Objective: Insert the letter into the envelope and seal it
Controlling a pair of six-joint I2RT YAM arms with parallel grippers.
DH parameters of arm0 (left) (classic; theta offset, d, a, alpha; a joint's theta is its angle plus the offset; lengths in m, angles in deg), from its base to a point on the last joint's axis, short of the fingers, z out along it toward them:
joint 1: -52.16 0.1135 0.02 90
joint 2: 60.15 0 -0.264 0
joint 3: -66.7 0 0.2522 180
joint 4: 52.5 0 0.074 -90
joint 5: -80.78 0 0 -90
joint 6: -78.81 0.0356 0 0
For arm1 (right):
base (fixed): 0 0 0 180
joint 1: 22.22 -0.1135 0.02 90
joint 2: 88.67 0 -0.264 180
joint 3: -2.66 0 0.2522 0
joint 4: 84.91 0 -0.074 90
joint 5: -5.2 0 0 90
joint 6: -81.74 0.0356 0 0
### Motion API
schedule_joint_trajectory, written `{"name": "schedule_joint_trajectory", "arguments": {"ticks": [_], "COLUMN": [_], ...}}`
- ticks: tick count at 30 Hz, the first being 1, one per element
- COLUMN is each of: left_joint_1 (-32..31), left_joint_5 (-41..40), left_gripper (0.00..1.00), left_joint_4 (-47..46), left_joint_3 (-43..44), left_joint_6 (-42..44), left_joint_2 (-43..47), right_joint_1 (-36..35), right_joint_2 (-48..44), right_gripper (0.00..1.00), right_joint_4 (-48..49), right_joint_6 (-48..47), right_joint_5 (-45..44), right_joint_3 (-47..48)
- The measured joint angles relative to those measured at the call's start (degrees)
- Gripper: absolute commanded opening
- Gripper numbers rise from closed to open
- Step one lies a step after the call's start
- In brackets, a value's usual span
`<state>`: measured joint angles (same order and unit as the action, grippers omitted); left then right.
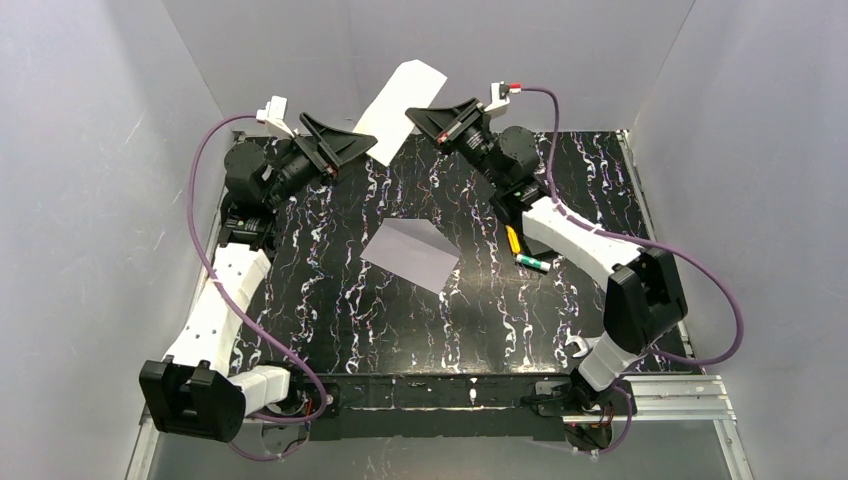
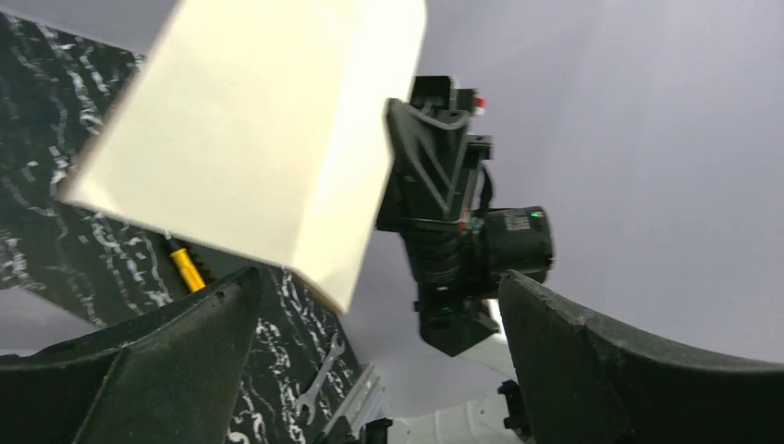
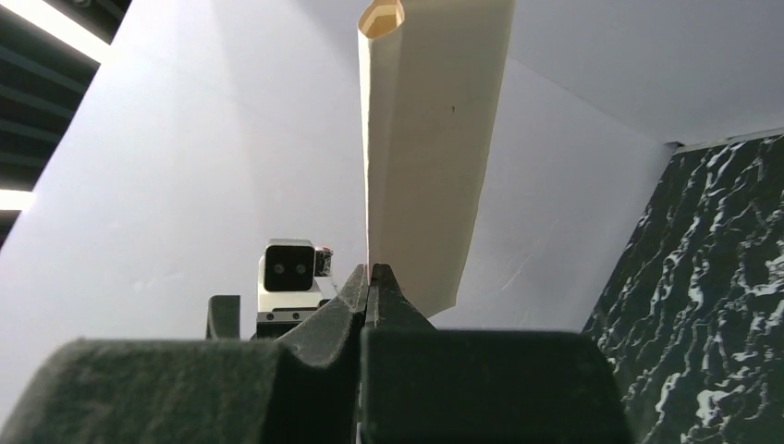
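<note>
The letter (image 1: 400, 100) is a folded cream-tan sheet held up in the air over the table's far edge. My right gripper (image 1: 415, 118) is shut on its right-hand edge, and the wrist view shows the paper rising from the pinched tips (image 3: 370, 273) as the letter (image 3: 425, 157). My left gripper (image 1: 352, 146) stands open at the sheet's lower left end. In its wrist view the letter (image 2: 268, 139) has a corner hanging above the wide gap of the left gripper (image 2: 379, 314), touching neither finger. The envelope (image 1: 410, 253) lies flat mid-table, pale lavender-white.
A yellow-handled screwdriver (image 1: 512, 240) and a green-tipped pen (image 1: 533, 262) lie beside the right arm. A wrench (image 1: 577, 348) lies near the right base. Grey walls enclose the black marbled table (image 1: 330, 300) on three sides.
</note>
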<state>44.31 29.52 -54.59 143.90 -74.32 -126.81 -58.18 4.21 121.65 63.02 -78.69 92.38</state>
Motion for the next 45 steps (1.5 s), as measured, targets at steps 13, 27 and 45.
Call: {"name": "schedule_joint_trajectory", "arguments": {"ticks": [13, 27, 45], "left_joint_1": [-5.0, -5.3, -5.4], "left_joint_5": [-9.9, -11.8, -5.4], "left_gripper": [0.29, 0.00, 0.35], "left_joint_4": [-14.3, -18.1, -18.4], "left_joint_3": [-5.7, -6.6, -4.5], "left_joint_6": [-9.9, -7.2, -3.5], "left_joint_2": [0.6, 0.6, 0.3], "right_joint_1": [-1.2, -1.1, 7.6], "right_joint_2": [2.9, 2.8, 0.1], "right_gripper": [0.01, 0.12, 0.01], "right_joint_4": [7.6, 7.5, 7.9], "right_joint_6": [9.6, 9.6, 7.9], "right_joint_5": [-1.9, -2.9, -0.7], "right_joint_3": [0.0, 0.0, 0.0]}}
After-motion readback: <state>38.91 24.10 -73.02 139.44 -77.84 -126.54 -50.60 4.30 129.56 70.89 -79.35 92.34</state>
